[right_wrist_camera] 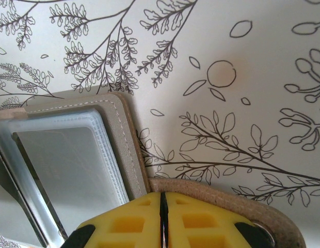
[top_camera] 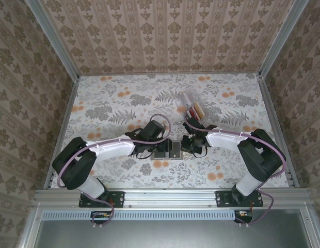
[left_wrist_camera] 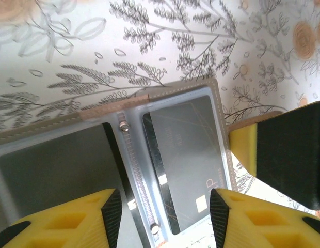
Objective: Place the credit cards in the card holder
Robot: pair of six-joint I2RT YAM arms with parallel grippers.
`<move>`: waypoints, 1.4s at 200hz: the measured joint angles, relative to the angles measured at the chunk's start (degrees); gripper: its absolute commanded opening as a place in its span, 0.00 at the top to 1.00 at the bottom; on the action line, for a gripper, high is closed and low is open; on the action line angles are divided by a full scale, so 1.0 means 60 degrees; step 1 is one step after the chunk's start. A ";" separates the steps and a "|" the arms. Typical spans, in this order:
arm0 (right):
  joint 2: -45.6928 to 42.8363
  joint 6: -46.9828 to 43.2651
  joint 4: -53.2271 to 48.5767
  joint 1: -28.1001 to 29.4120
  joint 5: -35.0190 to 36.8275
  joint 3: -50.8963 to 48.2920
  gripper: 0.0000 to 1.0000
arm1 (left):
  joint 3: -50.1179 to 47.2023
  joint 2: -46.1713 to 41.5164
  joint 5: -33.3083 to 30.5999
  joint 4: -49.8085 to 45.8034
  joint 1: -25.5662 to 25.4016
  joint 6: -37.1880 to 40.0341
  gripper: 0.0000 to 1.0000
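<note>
Left hand [left_wrist_camera: 165, 212] hangs open over the card holder [left_wrist_camera: 67, 165]; right hand [right_wrist_camera: 161, 206] pinches its flap on the floral tabletop [top_camera: 124, 98], between wallpapered walls [top_camera: 165, 36].

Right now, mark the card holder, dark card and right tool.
card holder [right_wrist_camera: 130, 155], right wrist view, stitched taupe border.
dark card [left_wrist_camera: 186, 160], left wrist view, face centre.
right tool [right_wrist_camera: 161, 204], right wrist view, seam between fingertips.

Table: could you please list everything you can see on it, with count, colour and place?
holder: one, grey-taupe, open, table centre.
card: one, dark, in the holder's clear sleeve.
box: one, clear, behind the holder.
boxed cards: count unclear, red and tan showing, in the box.
table: one, floral cloth.
left hand: one, yellow fingers, open over the holder.
right hand: one, yellow fingers, shut on the holder's edge.
</note>
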 measured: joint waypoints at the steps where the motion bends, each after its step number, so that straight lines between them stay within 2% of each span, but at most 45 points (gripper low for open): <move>1: 0.0000 0.0000 0.0000 0.0000 0.0000 0.0000 0.88 | 0.0000 -0.0018 -0.0007 -0.0011 0.0004 0.0000 0.46; 42: 0.0000 0.0000 0.0000 0.0000 0.0000 0.0000 0.87 | -0.0444 -0.0863 -0.0259 -0.0087 0.0641 0.0036 0.39; 74: 0.0000 0.0000 0.0000 0.0000 0.0000 0.0000 0.87 | -0.1009 -0.0863 0.0175 0.0047 0.1439 -0.0084 0.38; 103: 0.0000 0.0000 0.0000 0.0000 0.0000 0.0000 0.87 | -0.1319 -0.0685 0.0696 0.0448 0.1712 -0.0321 0.38; 144: 0.0000 -0.0004 -0.0004 0.0000 0.0000 0.0004 0.87 | -0.1330 -0.0335 0.1053 0.0798 0.1734 -0.0554 0.37; 215: 0.0000 -0.0004 -0.0004 0.0000 0.0000 0.0004 0.87 | -0.1377 -0.0280 0.0980 0.0823 0.1770 -0.0616 0.32; 280: 0.0000 -0.0004 0.0000 0.0000 0.0000 0.0004 0.87 | -0.1377 -0.0226 0.0918 0.0670 0.1738 -0.0612 0.35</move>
